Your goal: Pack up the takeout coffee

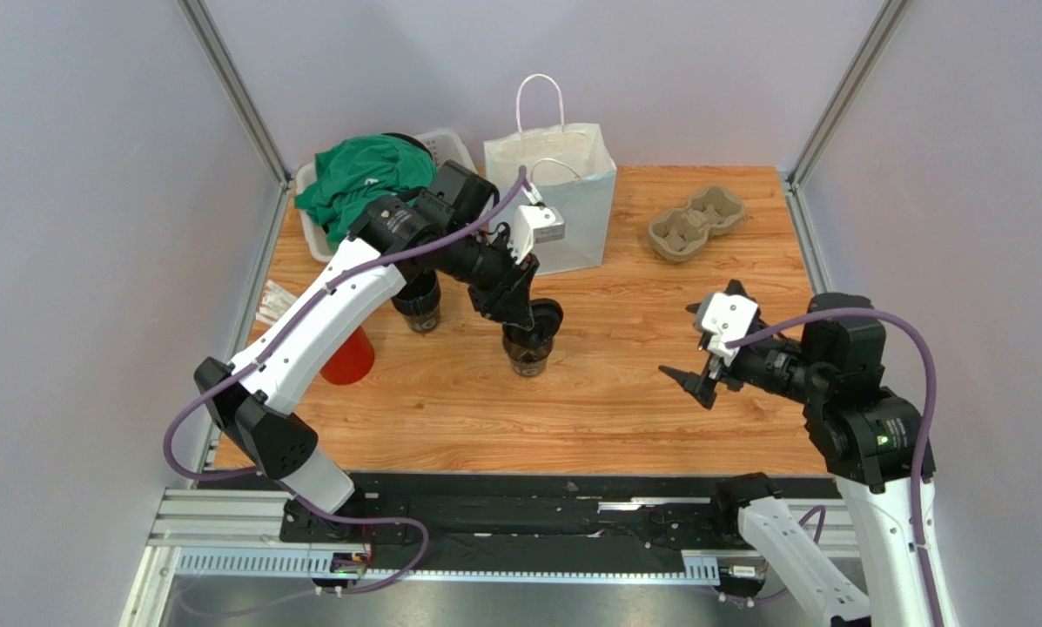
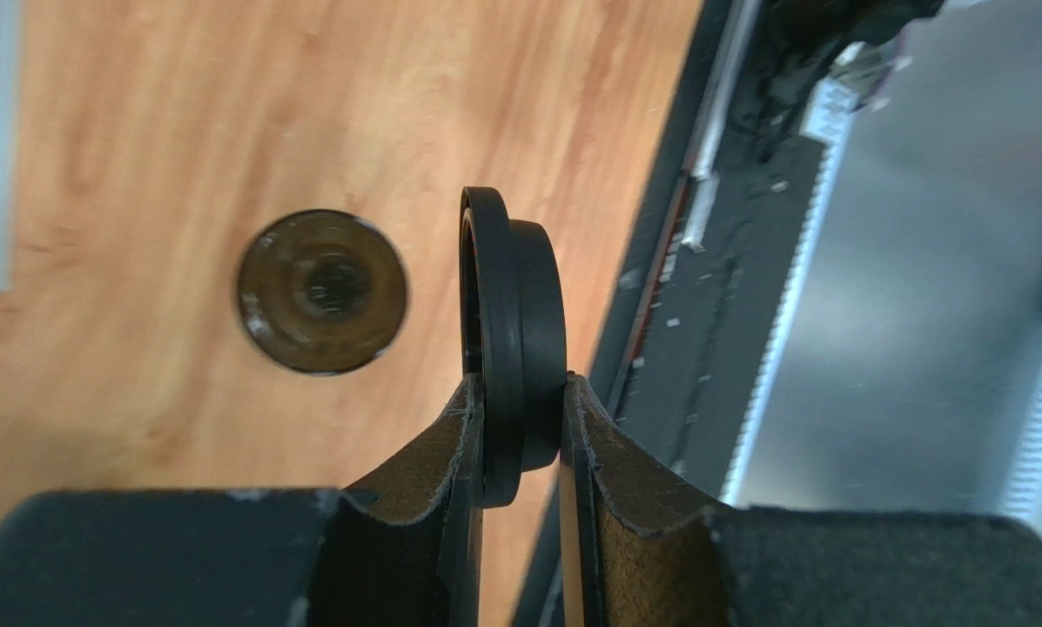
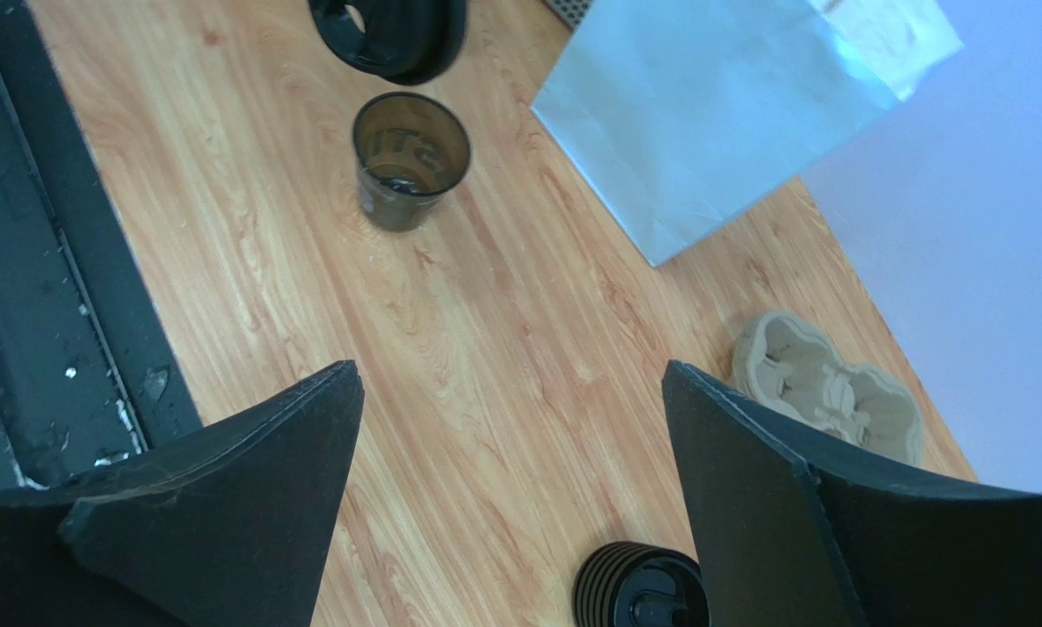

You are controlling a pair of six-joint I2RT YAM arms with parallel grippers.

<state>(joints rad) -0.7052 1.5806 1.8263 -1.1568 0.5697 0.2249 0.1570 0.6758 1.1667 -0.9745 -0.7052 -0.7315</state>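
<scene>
Wood tabletop [image 3: 487, 261]: left claw [image 2: 519, 392] pinches a lid [image 2: 519, 314], right claw's [image 3: 510, 379] wide open, a stack of black plastic lids just beside it, their rims making its ribbed wall.

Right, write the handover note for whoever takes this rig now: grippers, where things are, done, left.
Left gripper: shut on a black round lid, held on edge above the open dark coffee cup.
Right gripper: open, empty, above the table.
Spare lids: stacked on the table below the right gripper; hidden in the top view.
White bag: upright at the far side; cup carrier to its right, both wells bare.
Done: nothing visibly packed.
Left: grasp the coffee and pack it, probably into the bag.
</scene>
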